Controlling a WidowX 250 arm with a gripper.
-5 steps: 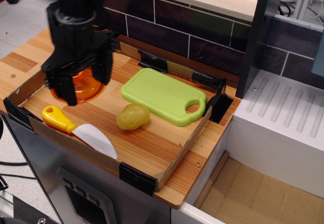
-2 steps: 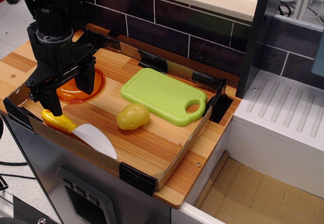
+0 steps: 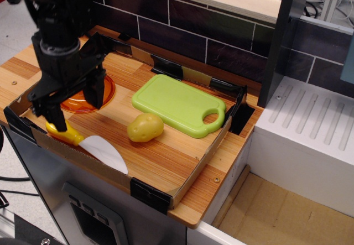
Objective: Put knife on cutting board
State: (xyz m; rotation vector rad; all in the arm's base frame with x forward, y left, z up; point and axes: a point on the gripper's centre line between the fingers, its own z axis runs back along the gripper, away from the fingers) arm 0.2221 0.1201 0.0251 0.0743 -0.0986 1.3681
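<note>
Tray [image 3: 191, 170]: shallow cardboard walls with black taped corners, set on a wooden counter. Gripper [image 3: 74, 109]: black, at the tray's 9 o'clock side, fingers spread wide and pointing down, one finger [image 3: 55, 119] over the yellow handle of the knife [image 3: 91, 142], the other nearer the lid [image 3: 83, 97]; nothing held, contact with the handle cannot be told. Knife: flat on the tray floor along the near wall at 7 o'clock, white blade pointing toward 5 o'clock. Board [image 3: 177, 104]: light green, at 3 o'clock in the tray, handle hole toward 3 o'clock, bare. Potato [image 3: 145, 127]: centre, just beside the board's near edge. Lid: orange, partly hidden behind the gripper.
</note>
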